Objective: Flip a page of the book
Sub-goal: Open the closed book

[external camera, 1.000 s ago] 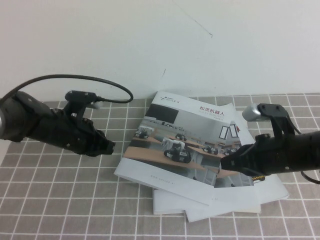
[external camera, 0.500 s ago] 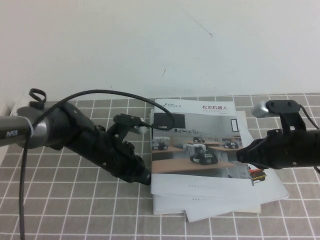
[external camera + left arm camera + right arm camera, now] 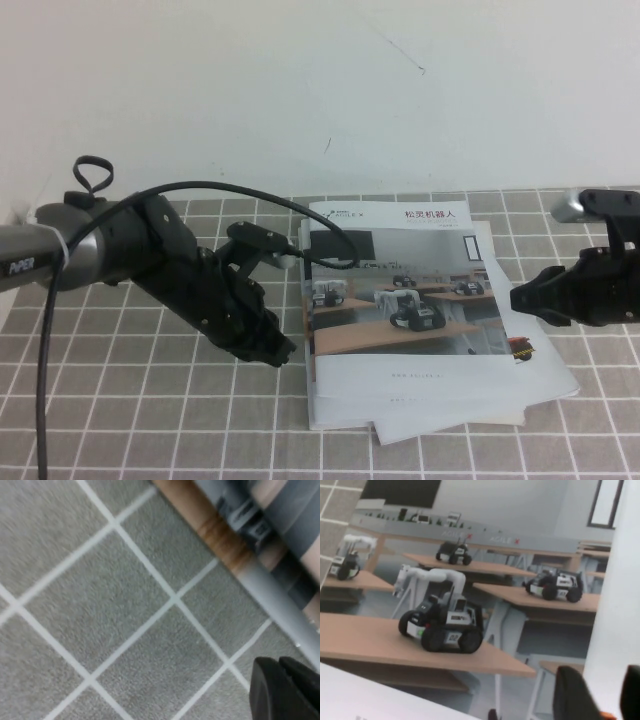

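The book (image 3: pixel 400 300) lies shut and flat on a stack of white sheets, its cover page (image 3: pixel 385 335) showing small robots on wooden desks. My left gripper (image 3: pixel 283 352) is shut, held above the cloth just off the book's left edge. In the left wrist view its fingertips (image 3: pixel 287 690) are pressed together beside the cover's edge (image 3: pixel 240 545). My right gripper (image 3: pixel 520 298) hangs at the book's right edge. In the right wrist view it (image 3: pixel 600 682) stands open over the cover photo (image 3: pixel 445 625) and the white sheet beside it, holding nothing.
Loose white sheets (image 3: pixel 540 370) fan out under the book to the right and front, with a red-marked corner (image 3: pixel 518 350) peeking out. A grey grid-patterned cloth (image 3: pixel 130 400) covers the table. A white wall (image 3: pixel 300 100) rises close behind. The left arm's cable (image 3: pixel 200 187) loops above it.
The left arm swung in to the book's left edge. The book turned square and its cover settled flat. The right gripper drew back to the right and opened, letting go of the cover.
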Controlling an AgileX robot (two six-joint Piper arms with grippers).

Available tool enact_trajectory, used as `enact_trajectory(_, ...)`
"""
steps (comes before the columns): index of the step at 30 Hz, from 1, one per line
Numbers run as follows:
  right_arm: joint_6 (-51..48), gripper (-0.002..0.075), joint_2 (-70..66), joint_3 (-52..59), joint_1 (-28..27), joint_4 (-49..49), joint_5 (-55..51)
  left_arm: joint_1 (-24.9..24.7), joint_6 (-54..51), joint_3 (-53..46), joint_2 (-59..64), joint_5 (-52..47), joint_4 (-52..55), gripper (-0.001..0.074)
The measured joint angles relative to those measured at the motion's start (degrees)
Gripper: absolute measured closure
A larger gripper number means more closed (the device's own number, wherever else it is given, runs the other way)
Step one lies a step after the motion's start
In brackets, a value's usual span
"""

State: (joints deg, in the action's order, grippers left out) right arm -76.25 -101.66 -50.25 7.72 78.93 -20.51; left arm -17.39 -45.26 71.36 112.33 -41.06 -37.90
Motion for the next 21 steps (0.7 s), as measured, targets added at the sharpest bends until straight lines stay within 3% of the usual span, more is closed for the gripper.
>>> enact_trajectory(5, 0.0, 0.0442, -2.7, -1.0, -0.3, 0.0, -3.8, 0.1, 0.5, 0.2, -3.6, 0.4, 0.3, 0.0739)
enact_trajectory(21, 0.0, 0.0432, -11.4, -6.9, -0.4, 0.0, -6.9, 0.1, -0.6, 0.8, -4.1, 5.8, -1.5, 0.0739)
